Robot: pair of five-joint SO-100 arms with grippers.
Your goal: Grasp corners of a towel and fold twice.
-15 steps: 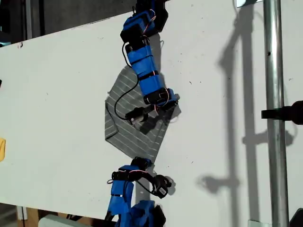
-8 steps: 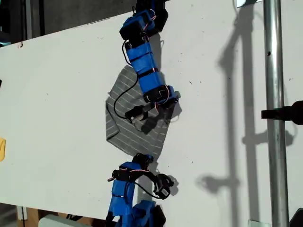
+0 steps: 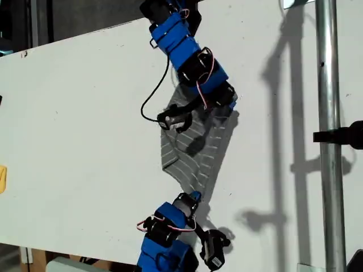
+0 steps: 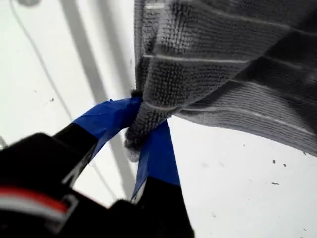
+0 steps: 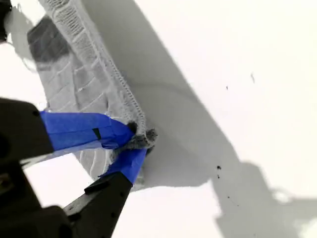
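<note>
The grey striped towel (image 3: 195,147) hangs stretched between two blue arms over the white table (image 3: 68,113). In the exterior view my first gripper (image 3: 226,102) holds its upper corner and my second gripper (image 3: 191,197) holds its lower corner. Seen from the first wrist camera, my first gripper (image 4: 141,129) is shut on a bunched corner (image 4: 133,144), and the towel (image 4: 223,64) drapes up and away from it. From the second wrist camera, my second gripper (image 5: 133,139) is shut on another corner (image 5: 143,136) of the towel (image 5: 74,74), whose hemmed edge runs away along the table.
A vertical metal pole (image 3: 326,136) with a black clamp (image 3: 343,136) stands at the exterior view's right. A black cable (image 3: 153,96) loops down from the upper arm. A yellow object (image 3: 2,178) sits at that view's left edge. Arm shadows fall to its right.
The towel lay spread flat; now it is lifted, narrower and drawn toward the exterior view's right. Both arms have swung that way, the upper gripper also moving up.
</note>
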